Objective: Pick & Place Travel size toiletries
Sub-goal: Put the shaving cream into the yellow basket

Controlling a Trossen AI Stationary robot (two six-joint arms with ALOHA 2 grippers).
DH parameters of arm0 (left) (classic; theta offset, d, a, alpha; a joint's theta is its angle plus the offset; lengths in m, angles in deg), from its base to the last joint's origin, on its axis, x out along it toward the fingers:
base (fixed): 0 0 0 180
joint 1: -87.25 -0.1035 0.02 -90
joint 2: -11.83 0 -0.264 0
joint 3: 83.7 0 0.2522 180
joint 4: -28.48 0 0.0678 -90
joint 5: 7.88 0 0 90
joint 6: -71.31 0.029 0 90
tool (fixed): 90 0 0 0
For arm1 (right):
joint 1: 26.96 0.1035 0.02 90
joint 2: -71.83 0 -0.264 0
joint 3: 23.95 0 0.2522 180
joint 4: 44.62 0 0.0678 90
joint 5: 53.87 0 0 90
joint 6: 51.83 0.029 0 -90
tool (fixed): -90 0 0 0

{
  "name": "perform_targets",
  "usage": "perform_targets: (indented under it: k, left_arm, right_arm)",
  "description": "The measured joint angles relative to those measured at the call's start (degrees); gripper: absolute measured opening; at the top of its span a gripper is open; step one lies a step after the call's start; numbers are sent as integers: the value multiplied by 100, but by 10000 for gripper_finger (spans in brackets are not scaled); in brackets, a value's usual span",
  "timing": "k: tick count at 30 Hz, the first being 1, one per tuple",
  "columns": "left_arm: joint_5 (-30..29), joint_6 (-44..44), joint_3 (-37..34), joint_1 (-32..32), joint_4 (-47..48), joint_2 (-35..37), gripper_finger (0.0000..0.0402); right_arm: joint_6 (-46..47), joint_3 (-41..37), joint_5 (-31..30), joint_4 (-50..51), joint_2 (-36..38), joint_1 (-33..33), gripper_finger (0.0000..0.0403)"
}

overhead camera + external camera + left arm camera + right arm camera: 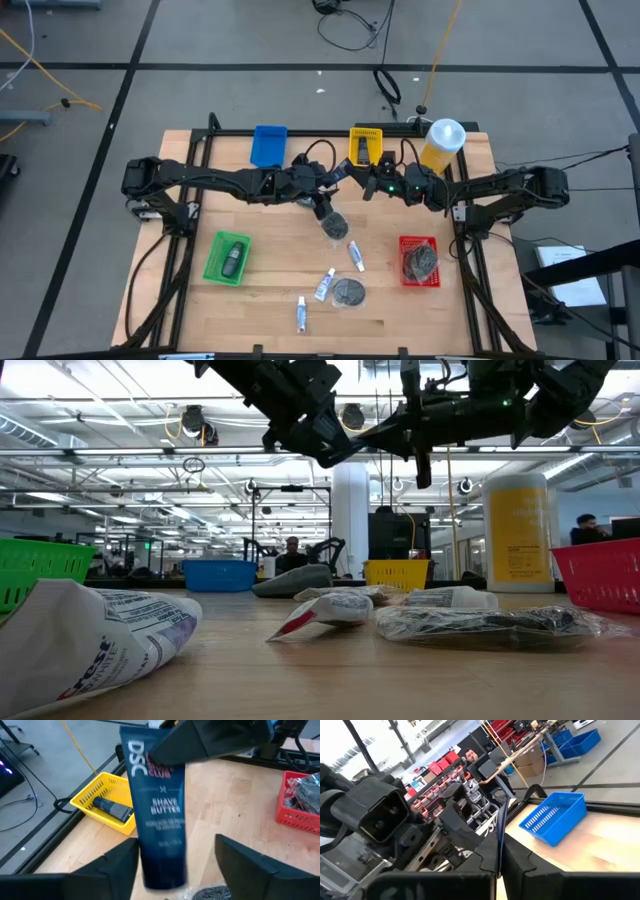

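Observation:
A dark blue tube (160, 820) marked "Shave Butter", one of the travel size toiletries, hangs in the air above the table's middle, between my two grippers. My right gripper (500, 862) is shut on it. My left gripper (176, 840) is open, with one finger on either side of the tube's near end. On the table lie white tubes (354, 255) (324, 286) (300, 315), a dark disc (348, 292) and a bagged dark item (333, 224). A dark bottle lies in the green tray (213, 268), and another dark tube (112, 809) lies in the yellow tray (85, 795). My right gripper pinches the tube's thin flat end (502, 827) between its two fingers. In the left wrist view one dark finger (200, 745) lies over the tube's far end (150, 755). The tube is lifted clear of the table and reaches from that hold toward my left gripper.
A blue tray (268, 145) and the yellow tray (365, 145) stand at the table's far edge, next to a big yellow bottle (440, 145). A red tray (403, 245) holding a bagged dark item stands at the right. Bare wood shows at the near left.

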Motion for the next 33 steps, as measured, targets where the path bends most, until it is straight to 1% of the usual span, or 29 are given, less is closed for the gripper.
perform_targets:
  k: [2,5,9,11,15,19,23,27,33]
  left_arm:
    - [-2,-36,2,-4,81,-1,279]
    - [-7,-234,2,-4,149,-1,306]
    - [-32,-584,2,-1,165,0,322]
    - [-43,-645,2,20,233,0,323]
    - [-53,-665,2,110,383,-1,314]
    - [-58,-906,3,209,525,75,299]
    - [7,-1135,3,258,795,252,284]
    - [221,-1354,4,243,1133,523,274]
    - [232,-1692,4,236,1932,845,278]
  right_arm:
    - [-64,0,-10,108,74,-46,0]
    - [-210,-2,-33,521,294,-122,0]
    - [-557,-2,-219,1080,665,-268,0]
    - [-795,-2,-351,1319,834,-383,0]
    - [-1119,-2,-355,1817,1038,-753,0]
    - [-1141,13,-310,2094,1043,-1190,0]
    - [-1468,366,-240,3110,1040,-1553,0]
    - [-1801,804,-129,3706,1009,-1902,0]
    - [-1919,1460,166,4694,741,-2397,0]
